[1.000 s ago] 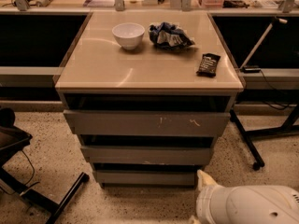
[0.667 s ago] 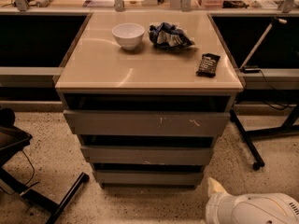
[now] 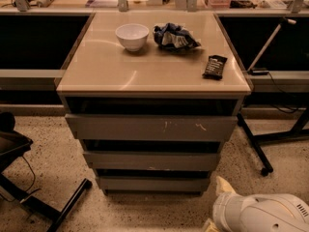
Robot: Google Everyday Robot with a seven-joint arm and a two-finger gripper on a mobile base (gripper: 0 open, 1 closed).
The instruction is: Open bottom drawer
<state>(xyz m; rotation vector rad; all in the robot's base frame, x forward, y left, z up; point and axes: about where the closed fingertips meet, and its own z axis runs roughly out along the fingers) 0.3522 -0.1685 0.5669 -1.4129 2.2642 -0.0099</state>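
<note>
Bottom drawer (image 3: 153, 183): lowest of three grey fronts, just above floor, looks closed. Flat panel, no handle. Stiff and smooth, so I expect slippery face and no purchase there. Best hold, I judge: hook top edge through dark gap under middle drawer (image 3: 152, 161), pull straight out. Shallow box, likely light.

My gripper (image 3: 222, 186): low, right of drawer's corner, apart from it. Open.

Cabinet top carries white bowl (image 3: 132, 35), crumpled bag (image 3: 175, 36), dark snack bar (image 3: 214, 66). Jerky pull could shake them.
</note>
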